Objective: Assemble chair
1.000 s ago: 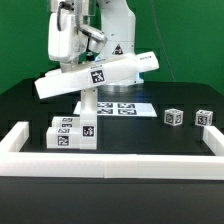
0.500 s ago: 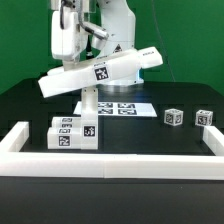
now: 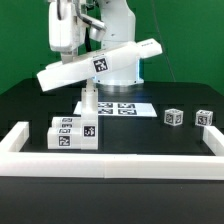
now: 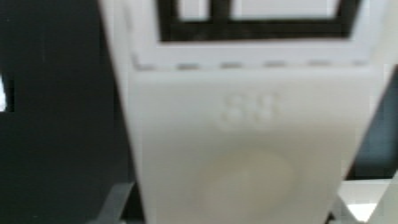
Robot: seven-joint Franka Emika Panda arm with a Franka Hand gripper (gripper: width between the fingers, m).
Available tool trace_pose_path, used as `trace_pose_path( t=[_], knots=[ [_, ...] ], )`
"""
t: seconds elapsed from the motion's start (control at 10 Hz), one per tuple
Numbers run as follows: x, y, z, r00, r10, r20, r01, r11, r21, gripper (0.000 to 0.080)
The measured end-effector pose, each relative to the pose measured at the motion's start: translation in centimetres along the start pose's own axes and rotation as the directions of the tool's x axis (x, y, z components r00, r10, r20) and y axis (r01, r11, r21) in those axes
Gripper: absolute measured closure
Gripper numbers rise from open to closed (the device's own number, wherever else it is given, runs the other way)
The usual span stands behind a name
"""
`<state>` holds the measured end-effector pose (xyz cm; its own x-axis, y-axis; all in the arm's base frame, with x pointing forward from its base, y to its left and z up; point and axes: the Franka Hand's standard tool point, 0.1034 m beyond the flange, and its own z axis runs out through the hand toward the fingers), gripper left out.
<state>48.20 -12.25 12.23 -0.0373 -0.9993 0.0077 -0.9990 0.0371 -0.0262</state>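
In the exterior view, the long panel (image 3: 98, 63) has climbed since the earlier frames. It hung close above the upright post (image 3: 90, 101) then. Now it sits slightly higher, and its end toward the exterior view's right has tipped further up. Nothing on the table (image 3: 150, 140) has shifted.

The panel hangs in the air, slanted, with its low end toward the exterior view's left and a square tag facing us near its middle. The fingers (image 3: 71, 59) come down from the arm (image 3: 62, 25) onto the panel's lower half and pinch it. They are drawn close together on it, though the panel hides most of them.

Below, the upright post stands at the right end of the stacked parts (image 3: 73, 133), a low pile of tagged white blocks near the front corner at the exterior view's left. The marker board (image 3: 120, 108) lies flat beside the post. Two small cubes (image 3: 173, 117) with tags sit well apart from the pile, toward the exterior view's right. White border rails (image 3: 110, 161) run round the table's edge.

In the wrist view, the long panel (image 4: 240, 130) fills nearly the whole frame, very close and blurred. We see part of its tag (image 4: 249, 20) at one edge, a dotted seam below it, and dark table on either side. We cannot make out the fingers in this view
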Motion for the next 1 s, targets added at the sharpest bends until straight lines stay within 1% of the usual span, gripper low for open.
trace_pose_path(
  t=[0.2,0.3,0.4,0.5,0.6,0.7,0.8,0.9,1.0],
  knots=[
    [0.3,0.3,0.1,1.000,-0.011,0.026,0.012,1.000,-0.006,0.0509],
    [0.5,0.2,-0.1,1.000,-0.009,0.030,0.009,1.000,-0.007,0.0509],
    [0.6,0.4,-0.3,0.998,-0.031,0.063,0.031,0.999,-0.014,0.0509],
    [1.0,0.7,-0.7,0.992,-0.027,0.124,0.030,0.999,-0.020,0.0509],
    [1.1,0.5,-0.6,0.993,-0.021,0.112,0.024,0.999,-0.023,0.0509],
    [0.8,0.5,-0.6,0.993,-0.029,0.115,0.033,0.999,-0.026,0.0509],
    [1.0,0.2,-0.9,0.993,-0.027,0.112,0.029,0.999,-0.020,0.0509],
    [0.8,-0.1,-1.0,0.994,-0.035,0.105,0.037,0.999,-0.015,0.0509],
    [0.9,-0.1,-0.9,0.994,-0.038,0.105,0.040,0.999,-0.016,0.0509]
  ],
)
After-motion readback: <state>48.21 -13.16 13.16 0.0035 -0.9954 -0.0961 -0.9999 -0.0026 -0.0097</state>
